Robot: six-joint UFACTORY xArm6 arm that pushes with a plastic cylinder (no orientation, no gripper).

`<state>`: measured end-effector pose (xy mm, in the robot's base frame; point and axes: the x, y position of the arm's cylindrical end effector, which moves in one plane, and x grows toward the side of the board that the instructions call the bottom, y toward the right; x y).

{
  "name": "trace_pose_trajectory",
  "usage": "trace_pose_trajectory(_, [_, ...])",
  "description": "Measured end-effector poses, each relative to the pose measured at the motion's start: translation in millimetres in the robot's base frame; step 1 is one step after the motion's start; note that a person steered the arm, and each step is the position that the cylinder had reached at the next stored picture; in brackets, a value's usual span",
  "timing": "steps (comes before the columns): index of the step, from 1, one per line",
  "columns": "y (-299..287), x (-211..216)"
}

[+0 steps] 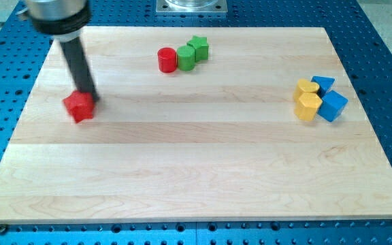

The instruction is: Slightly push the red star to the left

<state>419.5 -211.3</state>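
The red star lies on the wooden board at the view's left. My tip stands at the star's upper right edge, touching or almost touching it. The dark rod rises from there towards the view's top left corner.
A red cylinder, a green cylinder and a green star sit together at the top middle. Two yellow blocks, a blue triangle and a blue cube cluster at the right.
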Motion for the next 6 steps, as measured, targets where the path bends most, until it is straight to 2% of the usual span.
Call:
trace_pose_trajectory(1, [-2.7, 12.2])
trace_pose_trajectory(2, [49.9, 14.0])
trace_pose_trajectory(3, [56.9, 56.5])
trace_pose_trajectory(4, [32.9, 59.7])
trace_pose_trajectory(5, [52.9, 32.2])
trace_pose_trajectory(6, [35.3, 29.3])
